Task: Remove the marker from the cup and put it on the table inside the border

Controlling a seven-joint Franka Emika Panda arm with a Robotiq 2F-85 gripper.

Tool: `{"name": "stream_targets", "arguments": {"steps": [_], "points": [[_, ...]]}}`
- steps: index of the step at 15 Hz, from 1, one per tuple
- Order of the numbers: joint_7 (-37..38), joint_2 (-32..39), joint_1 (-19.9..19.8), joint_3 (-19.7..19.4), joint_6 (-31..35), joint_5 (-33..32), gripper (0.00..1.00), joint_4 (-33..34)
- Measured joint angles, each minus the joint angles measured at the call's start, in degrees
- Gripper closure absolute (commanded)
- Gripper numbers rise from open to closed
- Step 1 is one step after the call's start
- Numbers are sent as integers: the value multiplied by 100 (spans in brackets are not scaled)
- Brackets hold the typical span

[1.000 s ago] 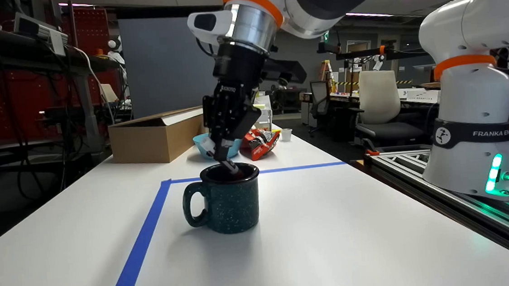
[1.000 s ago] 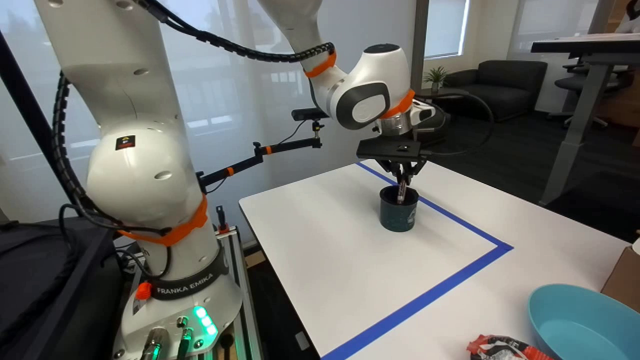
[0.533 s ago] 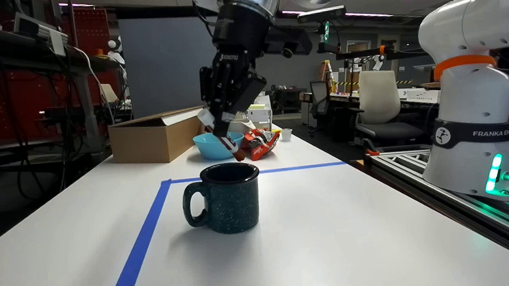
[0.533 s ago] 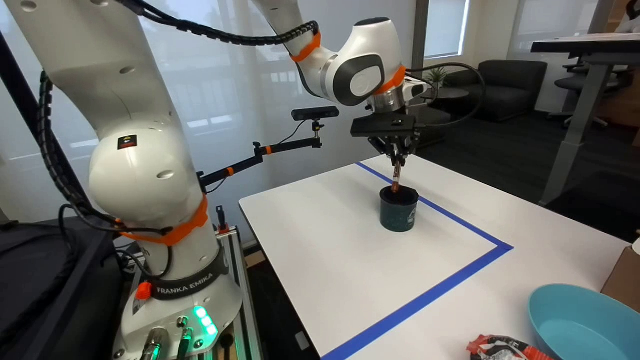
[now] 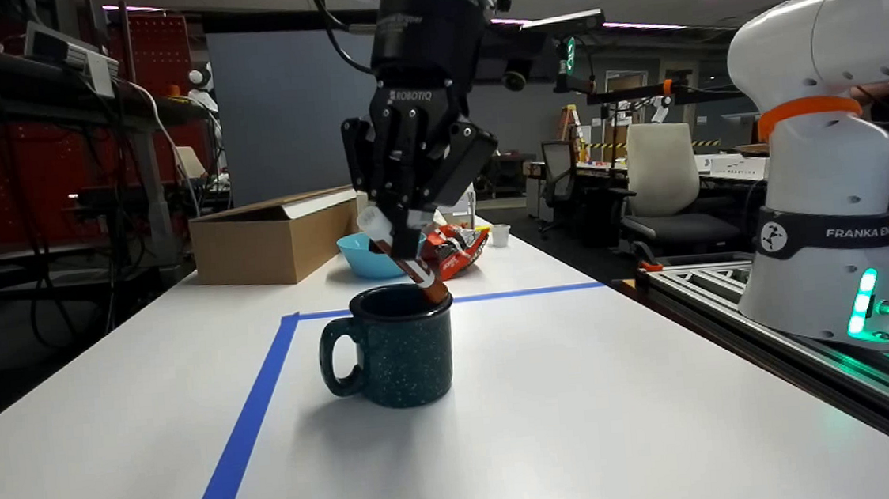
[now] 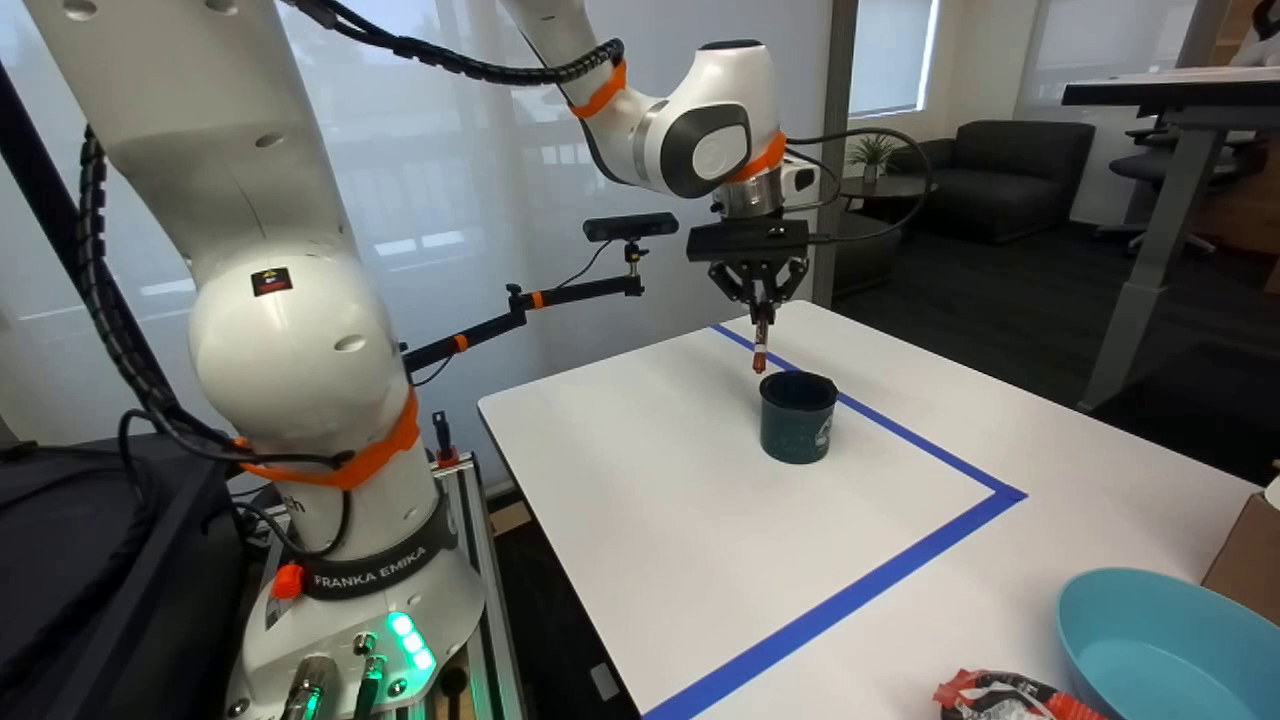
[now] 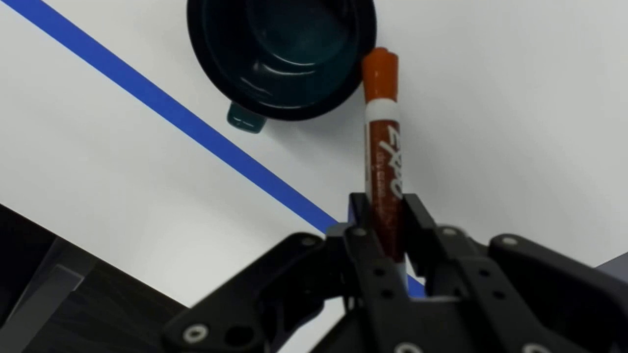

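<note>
My gripper (image 7: 385,211) is shut on the marker, with its fingers pressed on both sides of the barrel. The marker (image 7: 384,147) has a brown-red label, an orange-brown cap pointing down and a white end. It hangs tilted in an exterior view (image 5: 420,273) and nearly upright in an exterior view (image 6: 760,352). Its cap is outside the cup, beside and above the rim. The dark green speckled cup (image 5: 405,356) stands upright on the white table (image 5: 583,397), inside the blue tape border (image 5: 258,407). The cup's inside looks empty in the wrist view (image 7: 294,113).
A light blue bowl (image 6: 1170,640), a red packet (image 6: 1005,697) and a cardboard box (image 5: 270,247) stand outside the tape border. The cup handle (image 5: 338,357) points towards one tape line. White table surface lies inside the border (image 6: 640,470).
The gripper has lifted the marker out of the cup and then moved it sideways past the rim. The cup has stayed in place.
</note>
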Motion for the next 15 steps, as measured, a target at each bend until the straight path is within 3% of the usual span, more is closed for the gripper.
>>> {"name": "stream_targets", "arguments": {"steps": [6, 15], "points": [[-505, 581, 19, 96, -123, -11, 95, 325], [-1235, 1833, -283, 262, -105, -367, 95, 1064]]}}
